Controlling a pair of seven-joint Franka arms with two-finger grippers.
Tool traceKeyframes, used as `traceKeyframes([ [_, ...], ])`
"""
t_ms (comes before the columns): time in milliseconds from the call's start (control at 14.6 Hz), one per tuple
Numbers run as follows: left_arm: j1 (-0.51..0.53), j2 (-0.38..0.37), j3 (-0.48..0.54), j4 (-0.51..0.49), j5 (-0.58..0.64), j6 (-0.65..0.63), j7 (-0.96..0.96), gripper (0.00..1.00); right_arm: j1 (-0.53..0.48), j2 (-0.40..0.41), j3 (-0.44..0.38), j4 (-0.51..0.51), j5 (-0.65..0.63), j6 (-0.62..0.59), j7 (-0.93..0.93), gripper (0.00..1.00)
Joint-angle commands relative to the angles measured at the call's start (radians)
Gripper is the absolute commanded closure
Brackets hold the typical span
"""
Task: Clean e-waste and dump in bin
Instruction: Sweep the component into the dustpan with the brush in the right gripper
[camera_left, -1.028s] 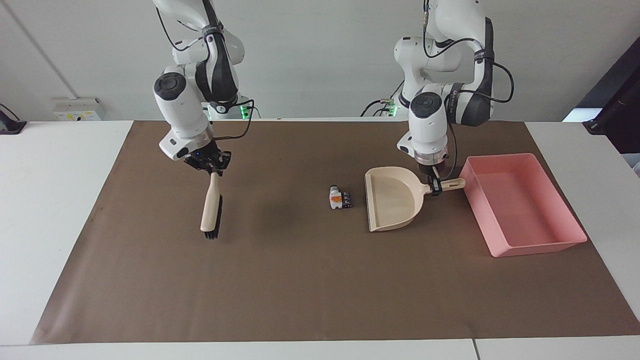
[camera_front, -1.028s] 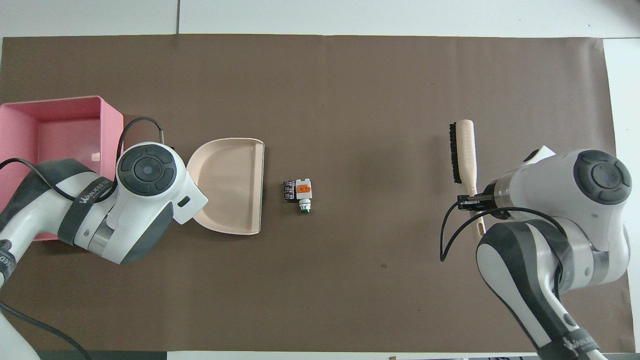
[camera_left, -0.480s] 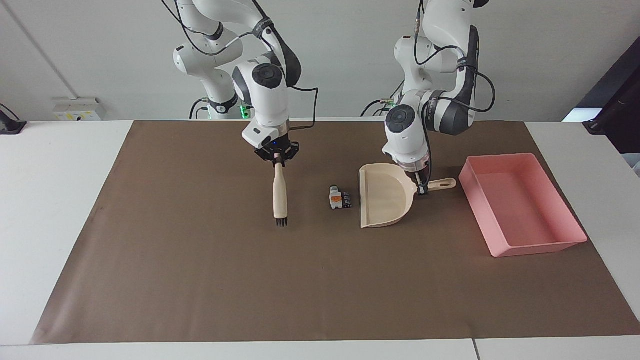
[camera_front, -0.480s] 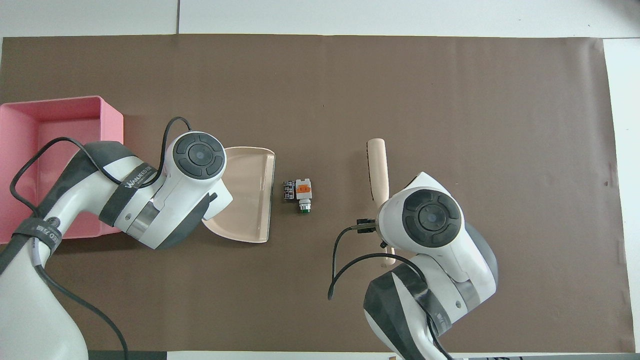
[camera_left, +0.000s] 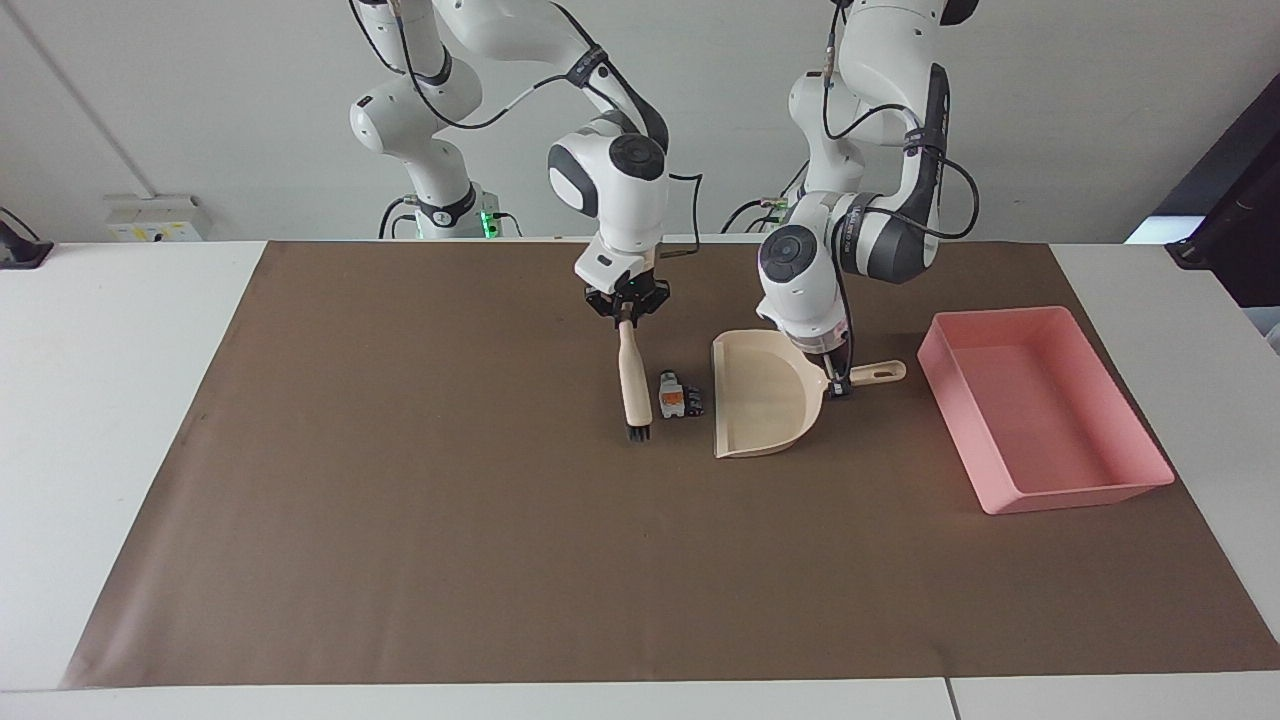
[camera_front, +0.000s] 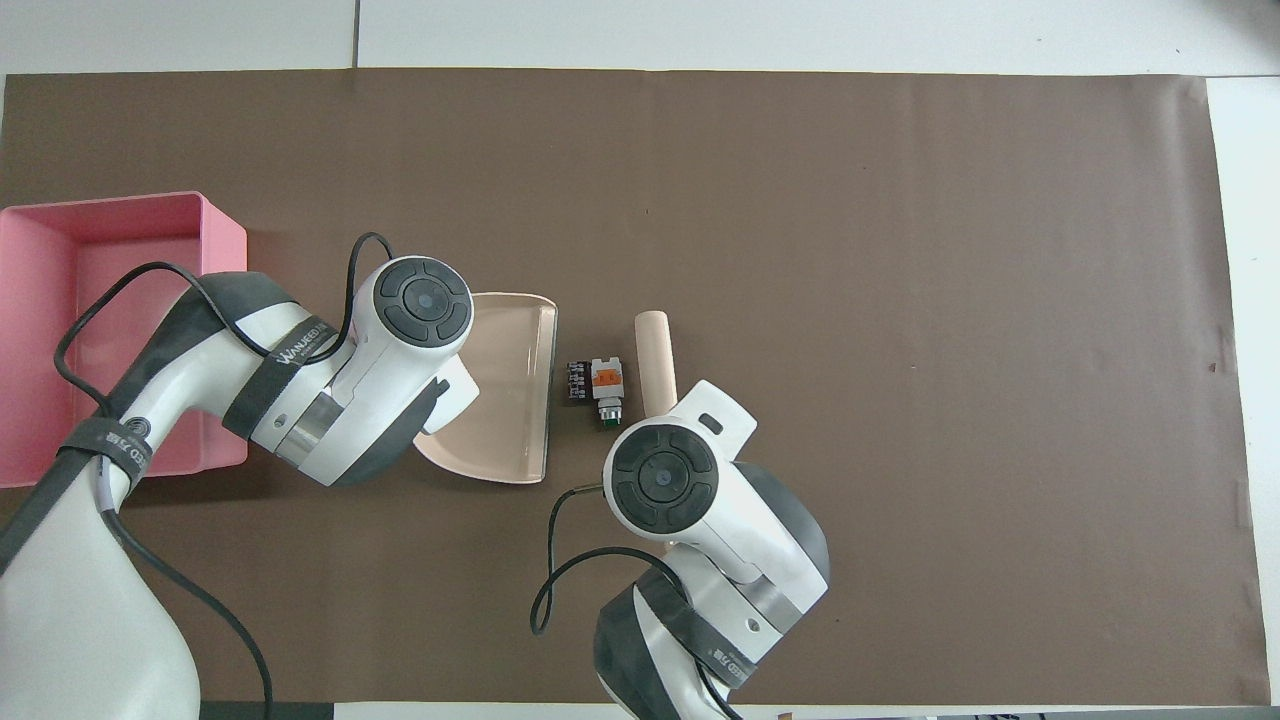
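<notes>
The e-waste (camera_left: 679, 395) is a small white piece with orange and green marks plus dark cylinders, lying on the brown mat (camera_left: 420, 520); it also shows in the overhead view (camera_front: 597, 381). My right gripper (camera_left: 627, 316) is shut on the handle of a beige brush (camera_left: 634, 385), whose bristles rest on the mat beside the e-waste toward the right arm's end. My left gripper (camera_left: 836, 382) is shut on the handle of the beige dustpan (camera_left: 757, 405), whose open lip lies just beside the e-waste toward the left arm's end. The pink bin (camera_left: 1040, 405) stands beside the dustpan's handle.
The brown mat (camera_front: 900, 250) covers most of the white table (camera_left: 110, 330). In the overhead view my arms hide both grippers, the dustpan's (camera_front: 510, 385) handle and part of the bin (camera_front: 120, 235). The brush's (camera_front: 655, 360) tip shows there.
My right gripper has carried the brush from the right arm's end of the mat to right beside the e-waste. My left gripper has slid the dustpan closer to the e-waste.
</notes>
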Motion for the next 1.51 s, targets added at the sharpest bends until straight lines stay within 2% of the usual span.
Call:
traceKeyframes([
  [0,-0.02,0.012,0.011,0.017,0.017,-0.023,-0.052,1.0,0.02,0.07,-0.002,0.083,-0.02,-0.028,0.027,1.0],
  [411,-0.02,0.006,0.009,0.001,0.031,-0.02,-0.059,1.0,0.089,0.116,0.021,0.129,0.0,0.034,0.04,1.0],
  [617,-0.021,-0.001,0.008,-0.022,0.031,-0.006,-0.058,1.0,0.091,0.144,0.048,0.137,0.118,0.197,0.01,1.0],
  [685,-0.021,-0.003,0.008,-0.027,0.031,-0.001,-0.058,1.0,0.091,0.15,0.056,0.142,0.154,0.217,-0.01,1.0],
  [891,-0.02,-0.012,0.006,-0.056,0.031,0.046,-0.055,1.0,0.089,0.164,0.061,0.191,0.233,0.231,-0.044,1.0],
  [1234,0.012,-0.02,0.005,-0.084,0.02,0.136,-0.047,1.0,0.084,0.165,0.061,0.208,0.238,0.217,-0.052,1.0],
  [1440,0.031,-0.021,0.0,-0.088,0.017,0.166,-0.044,1.0,0.084,0.135,0.058,0.208,0.236,0.164,-0.046,1.0],
])
